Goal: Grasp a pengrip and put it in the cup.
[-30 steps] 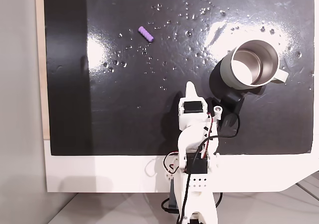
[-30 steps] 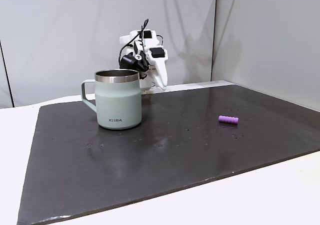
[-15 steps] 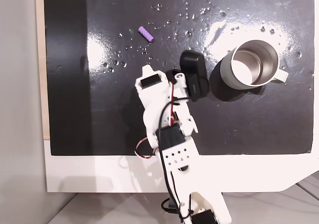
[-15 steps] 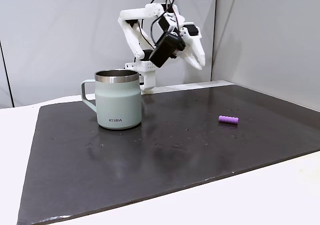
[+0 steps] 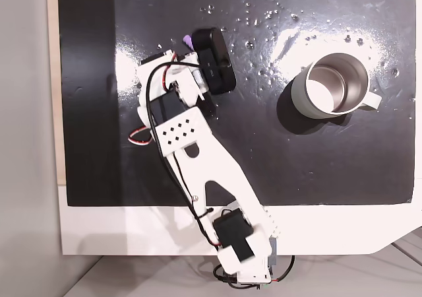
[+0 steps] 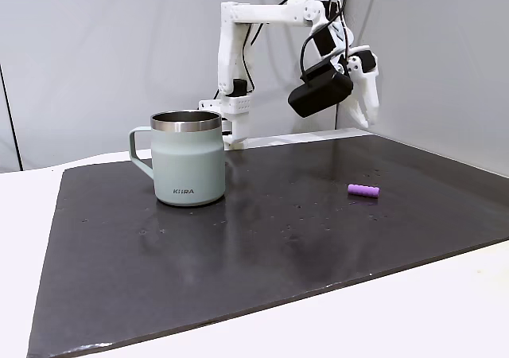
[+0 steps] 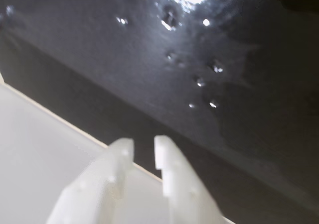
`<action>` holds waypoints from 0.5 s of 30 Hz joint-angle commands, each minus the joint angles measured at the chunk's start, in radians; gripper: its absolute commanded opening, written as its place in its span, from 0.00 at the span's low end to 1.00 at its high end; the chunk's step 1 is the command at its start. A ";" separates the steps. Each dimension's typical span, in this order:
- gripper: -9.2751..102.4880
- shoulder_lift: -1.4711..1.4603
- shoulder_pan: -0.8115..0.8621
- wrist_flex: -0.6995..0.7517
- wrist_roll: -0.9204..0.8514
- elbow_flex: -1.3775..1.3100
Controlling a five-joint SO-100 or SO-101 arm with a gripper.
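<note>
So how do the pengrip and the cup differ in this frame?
The pengrip is a tiny light-purple ribbed cylinder; the cup is far bigger, pale grey-white outside with a shiny steel interior. The pengrip lies on its side, while the cup stands upright with its mouth open and a handle on one side. In the side fixed view the hand hangs above the pengrip's end of the mat, away from the cup. Both rest on the dark mat, untouched.

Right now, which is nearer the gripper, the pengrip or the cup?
The pengrip: the gripper hangs almost above it, while the cup stands far across the mat.
</note>
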 commanded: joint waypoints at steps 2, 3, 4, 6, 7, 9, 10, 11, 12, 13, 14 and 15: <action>0.08 -0.133 0.018 0.057 0.038 -0.227; 0.08 -0.167 0.020 0.067 0.048 -0.262; 0.08 -0.198 0.023 0.083 0.063 -0.299; 0.08 -0.261 0.031 0.118 0.095 -0.376; 0.08 -0.293 0.035 0.140 0.112 -0.417; 0.08 -0.359 0.046 0.184 0.153 -0.509; 0.08 -0.393 0.052 0.212 0.178 -0.563; 0.08 -0.431 0.060 0.242 0.199 -0.620; 0.08 -0.465 0.067 0.270 0.219 -0.675; 0.08 -0.485 0.075 0.278 0.229 -0.706; 0.08 -0.492 0.078 0.278 0.236 -0.715; 0.08 -0.494 0.083 0.278 0.242 -0.718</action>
